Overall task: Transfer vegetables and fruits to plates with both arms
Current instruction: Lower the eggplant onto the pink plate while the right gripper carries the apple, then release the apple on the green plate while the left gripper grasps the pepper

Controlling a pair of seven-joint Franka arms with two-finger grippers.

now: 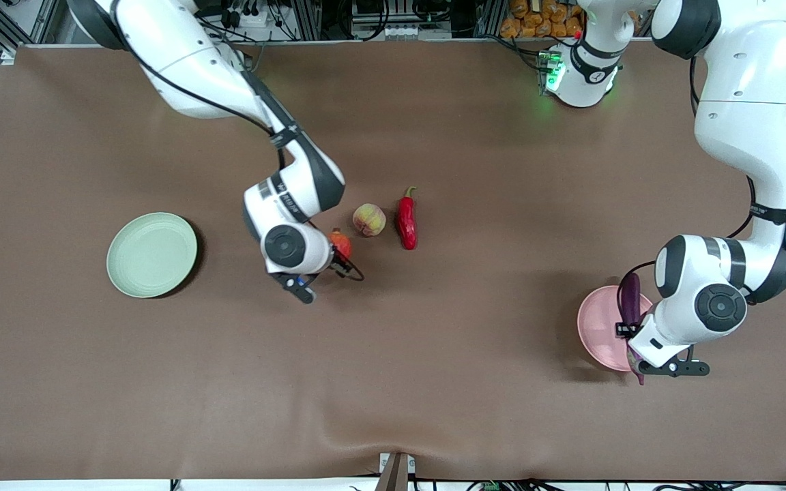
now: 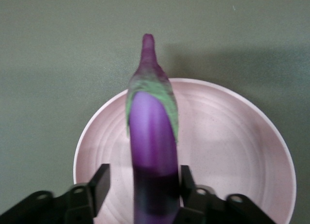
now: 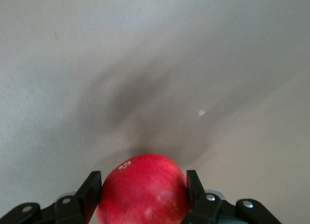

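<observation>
A round pale green plate point(image 1: 151, 254) waits toward the right arm's end. My right gripper point(image 3: 143, 192) clamps the round red pomegranate point(image 3: 145, 190) beside the yellow-pink peach point(image 1: 369, 219) and wrinkled red chili point(image 1: 406, 221), whose stem points toward the bases. My left gripper point(image 2: 140, 185) opens around the slender purple eggplant point(image 2: 151, 156) over the pale pink plate point(image 2: 232, 146), judged ready for release, stem end pointing out ahead of the fingers.

A robotics lab: two white arms point(image 1: 741, 136) stand on bases point(image 1: 580, 75) lit green along the top of the frame, at a table point(image 1: 434, 382) under plain brown sheeting. Aluminium framing point(image 1: 311, 17), cables and a power strip point(image 1: 250, 13) crowd the upper edge, with toy food point(image 1: 543, 17) stacked at upper right.
</observation>
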